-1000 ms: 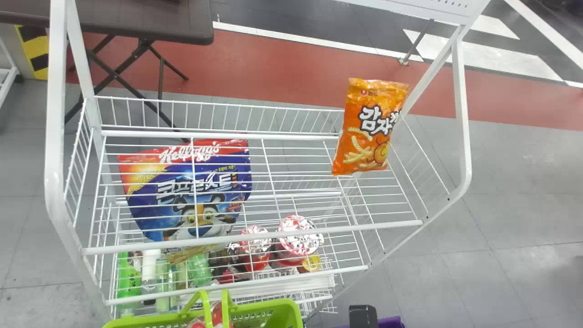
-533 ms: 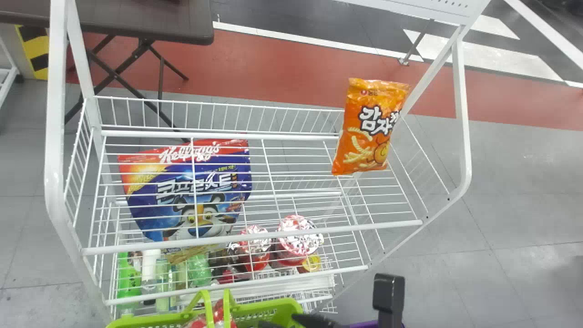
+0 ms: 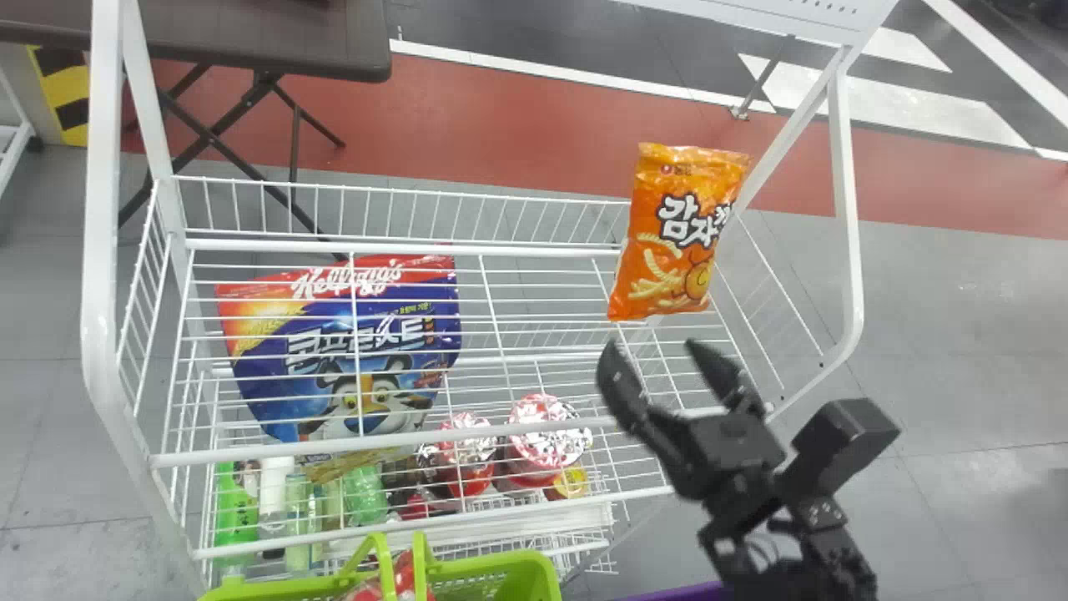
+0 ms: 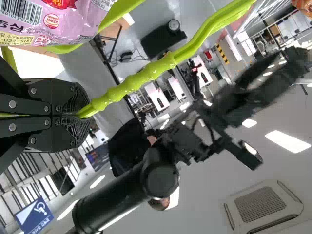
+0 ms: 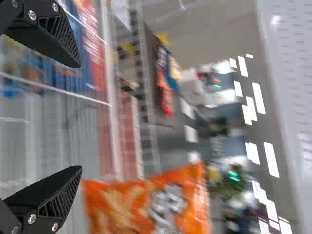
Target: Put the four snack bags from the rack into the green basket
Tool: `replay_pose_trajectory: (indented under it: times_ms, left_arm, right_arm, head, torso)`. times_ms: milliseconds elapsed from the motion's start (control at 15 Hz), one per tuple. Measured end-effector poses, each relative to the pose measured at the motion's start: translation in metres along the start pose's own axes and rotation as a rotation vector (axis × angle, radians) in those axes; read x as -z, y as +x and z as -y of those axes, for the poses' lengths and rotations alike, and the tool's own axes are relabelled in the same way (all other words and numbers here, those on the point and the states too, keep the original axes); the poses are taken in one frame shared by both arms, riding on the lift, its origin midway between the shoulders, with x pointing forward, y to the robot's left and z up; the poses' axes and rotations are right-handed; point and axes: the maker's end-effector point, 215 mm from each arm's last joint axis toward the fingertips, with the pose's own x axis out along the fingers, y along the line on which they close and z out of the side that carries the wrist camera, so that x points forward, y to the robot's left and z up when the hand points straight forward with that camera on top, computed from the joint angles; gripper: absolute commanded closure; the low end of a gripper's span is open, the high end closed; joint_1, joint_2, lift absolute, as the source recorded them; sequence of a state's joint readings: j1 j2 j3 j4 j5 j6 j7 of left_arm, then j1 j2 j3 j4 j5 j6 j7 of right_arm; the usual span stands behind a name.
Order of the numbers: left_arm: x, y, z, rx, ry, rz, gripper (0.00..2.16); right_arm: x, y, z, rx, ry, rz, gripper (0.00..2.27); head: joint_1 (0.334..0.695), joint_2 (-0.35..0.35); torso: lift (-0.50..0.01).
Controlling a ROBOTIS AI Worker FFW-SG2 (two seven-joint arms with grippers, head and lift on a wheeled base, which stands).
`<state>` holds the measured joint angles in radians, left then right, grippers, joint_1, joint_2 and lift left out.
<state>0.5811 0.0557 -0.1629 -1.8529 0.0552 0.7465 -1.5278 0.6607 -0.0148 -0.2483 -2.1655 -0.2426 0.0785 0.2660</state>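
Note:
In the head view my right gripper (image 3: 663,355) stands open over the rack's right part, just below the orange snack bag (image 3: 680,234), which stands upright at the right. The right wrist view has my right gripper (image 5: 78,117) with its two fingers wide apart and the orange bag (image 5: 146,204) beyond them. The green basket (image 3: 501,576) is at the bottom edge, a red bag (image 3: 400,580) inside. My left gripper (image 4: 80,117) is shut on the basket's green handle (image 4: 146,73); a pink bag (image 4: 63,19) lies near it.
The white wire rack (image 3: 467,436) holds a blue and red cereal bag (image 3: 359,351) at the left under its top shelf. Red-lidded cups (image 3: 546,442) and green bottles (image 3: 238,509) stand on a lower shelf. A brown table (image 3: 267,42) is behind.
My right arm has come up from the bottom edge and moved forward over the rack toward the orange bag. The green basket has shifted slightly to the right.

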Motion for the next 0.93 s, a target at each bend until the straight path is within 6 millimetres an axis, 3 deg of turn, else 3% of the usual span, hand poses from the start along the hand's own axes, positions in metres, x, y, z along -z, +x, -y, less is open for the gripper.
replay_pose_trajectory:
  times_ms: [333,467,667,933]
  left_arm:
    - [0.002,-0.002,0.001,0.000,-0.005,-0.009,2.13]
    - [0.003,-0.003,0.001,0.000,-0.009,-0.012,2.13]
    - [0.005,-0.004,-0.002,-0.003,-0.012,-0.010,2.13]
    - [0.003,-0.004,-0.002,0.001,-0.003,-0.005,2.13]
  right_arm:
    - [-0.037,0.074,0.100,0.192,-0.085,0.104,0.06]
    - [-0.043,0.102,0.124,0.203,-0.110,0.100,0.06]
    - [-0.044,0.121,0.131,0.191,-0.124,0.109,0.06]
    - [-0.024,0.144,0.135,0.213,-0.140,0.059,0.08]
  head:
    - [0.695,-0.350]
    - [0.695,-0.350]
    - [0.695,-0.350]
    - [0.695,-0.350]
  torso:
    - [-0.006]
    - [-0.006]
    - [-0.006]
    - [-0.006]
